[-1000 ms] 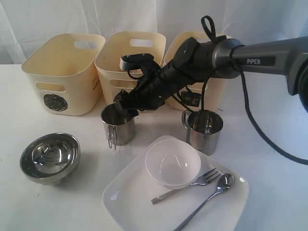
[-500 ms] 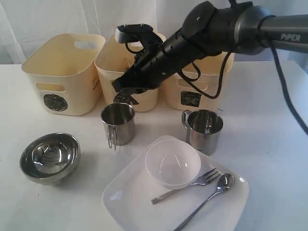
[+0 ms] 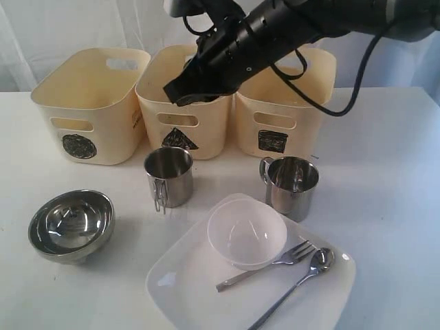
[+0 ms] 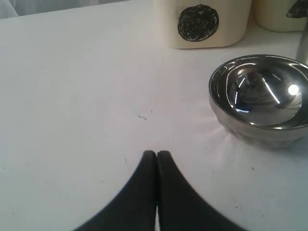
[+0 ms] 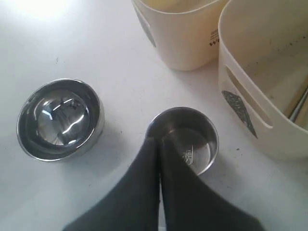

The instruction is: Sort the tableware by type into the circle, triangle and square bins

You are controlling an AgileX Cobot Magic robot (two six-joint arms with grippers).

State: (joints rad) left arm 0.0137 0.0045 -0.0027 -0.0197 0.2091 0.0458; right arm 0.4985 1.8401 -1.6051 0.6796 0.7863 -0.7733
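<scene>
Middle of the tabletop [image 3: 385, 206], just in front of the triangle bin [image 3: 183, 103]: a mug [image 3: 168, 177], upright, empty, its wire handle turned toward the near edge. Right gripper [image 5: 159, 142] hangs high above it, roughly over the gap between mug and bin, fingers pressed together on nothing. Judged step: fetch this mug. To do it well, spread the fingers before coming down and drop straight. Put one finger inside the rim and one outside, on the side away from the handle. The wall is thin and the steel looks slick, so close firmly and lift plumb to stop it swinging or tipping. Mind the bin's front wall on the way down; mug and bin are near but apart. Something long and pale lies inside the triangle bin in the right wrist view, but too little shows to name it. Second mug [image 3: 292, 185] stands before the square bin [image 3: 282, 110], just beside the far rim of the plate [image 3: 179, 282]; touching or not, can't tell. The plate, at the near edge, carries clear bowl [image 3: 247, 234], fork [image 3: 265, 267] and spoon [image 3: 289, 292]. Steel bowl [image 3: 71, 223] sits alone toward the left edge, before the circle bin [image 3: 89, 103]. Left gripper [image 4: 157, 155] is low over bare tabletop near that bowl, fingers together, empty. Which bin takes mugs the frames don't settle.
</scene>
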